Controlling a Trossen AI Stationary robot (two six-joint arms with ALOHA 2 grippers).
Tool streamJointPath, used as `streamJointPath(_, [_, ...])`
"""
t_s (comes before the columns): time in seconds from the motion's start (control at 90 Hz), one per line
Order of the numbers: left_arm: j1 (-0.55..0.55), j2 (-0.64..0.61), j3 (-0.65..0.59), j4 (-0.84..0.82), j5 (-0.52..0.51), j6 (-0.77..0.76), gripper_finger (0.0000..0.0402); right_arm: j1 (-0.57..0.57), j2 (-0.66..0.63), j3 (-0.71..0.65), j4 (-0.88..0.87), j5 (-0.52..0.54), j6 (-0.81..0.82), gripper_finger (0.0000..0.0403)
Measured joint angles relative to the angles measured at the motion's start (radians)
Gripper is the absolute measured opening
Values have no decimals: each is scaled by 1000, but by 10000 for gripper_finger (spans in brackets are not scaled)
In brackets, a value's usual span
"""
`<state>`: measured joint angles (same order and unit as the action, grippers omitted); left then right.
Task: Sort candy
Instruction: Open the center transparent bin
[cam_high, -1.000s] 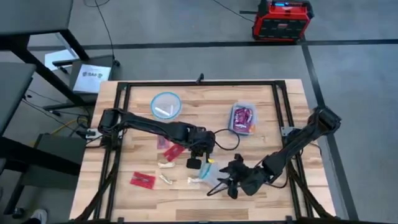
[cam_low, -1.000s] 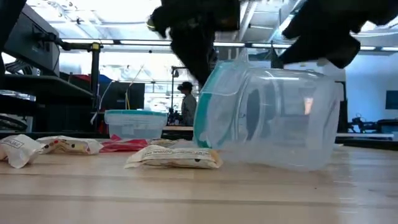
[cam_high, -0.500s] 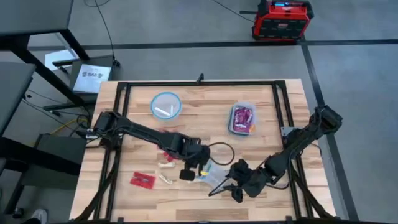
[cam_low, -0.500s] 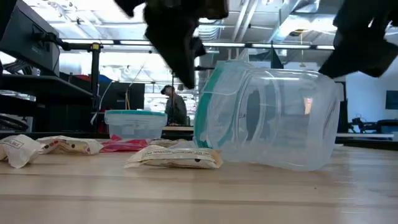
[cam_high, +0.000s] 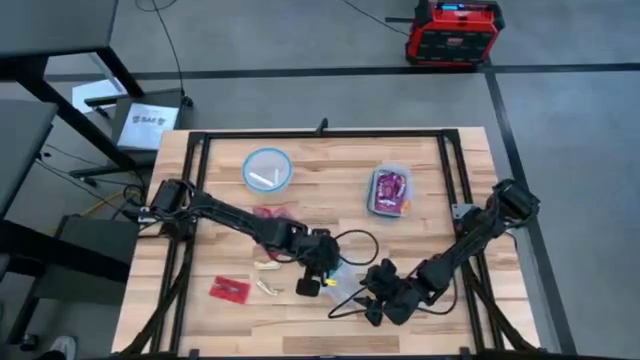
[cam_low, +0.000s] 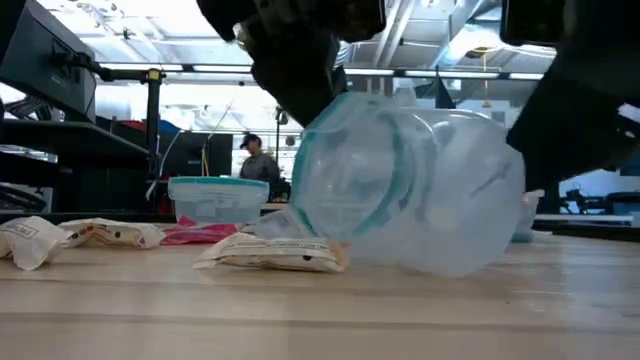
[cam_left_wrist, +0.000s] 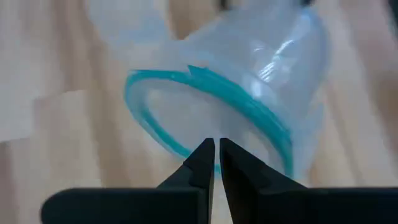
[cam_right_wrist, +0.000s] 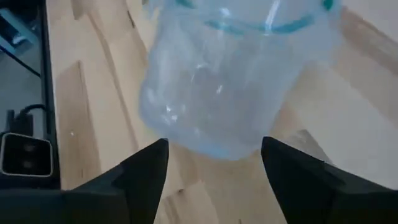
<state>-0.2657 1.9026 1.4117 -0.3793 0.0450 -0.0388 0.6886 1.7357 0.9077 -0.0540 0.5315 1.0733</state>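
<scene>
On the wooden table (cam_high: 440, 180), the biggest change is to the clear tipped-over container (cam_low: 410, 185) near the front middle: a second ago it lay on its side with its teal-rimmed mouth turned sideways toward the sweets, and now it has rolled and swung round so the rim faces more toward the low camera, its body still on its side on the boards. Both arms have closed in on it over that second. The left gripper (cam_high: 312, 283) has travelled forward from beside the red packet to the container's mouth, and the right gripper (cam_high: 375, 300) has shifted slightly while staying behind its base. I judge this as an effort to stand the container upright or steady it so candy can go in; no sweet is inside it yet, so the sorting looks only partly done. The left gripper's fingers (cam_left_wrist: 205, 163) are pressed almost together, a thin slit between them, tips right at the teal rim; I cannot tell whether they pinch the rim or merely touch it. The right gripper's fingers (cam_right_wrist: 146, 171) stand wide apart, straddling the container's closed end without clamping. The loose candy lies to the left: a red packet (cam_high: 229, 290), and cream sticks (cam_low: 270, 252) just beside the container's mouth.
</scene>
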Motion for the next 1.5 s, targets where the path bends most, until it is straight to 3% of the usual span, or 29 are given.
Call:
streamJointPath(0.544, [2, 0, 0, 2, 4, 15, 13, -11, -100, 0, -3, -38, -11, 244])
streamJointPath(0.756, [1, 0, 0, 8, 6, 15, 13, -13, -100, 0, -115, -39, 0, 244])
streamJointPath(0.956, [1, 0, 0, 8, 6, 15, 13, -38, -134, -1, -159, -128, 1, 244])
streamJointPath(1.322, [1, 0, 1, 14, 5, 15, 13, -44, -207, 0, -189, -107, -61, 244])
streamJointPath(1.5, [1, 0, 1, 14, 4, 16, 13, -39, -174, 0, -72, -116, -80, 244])
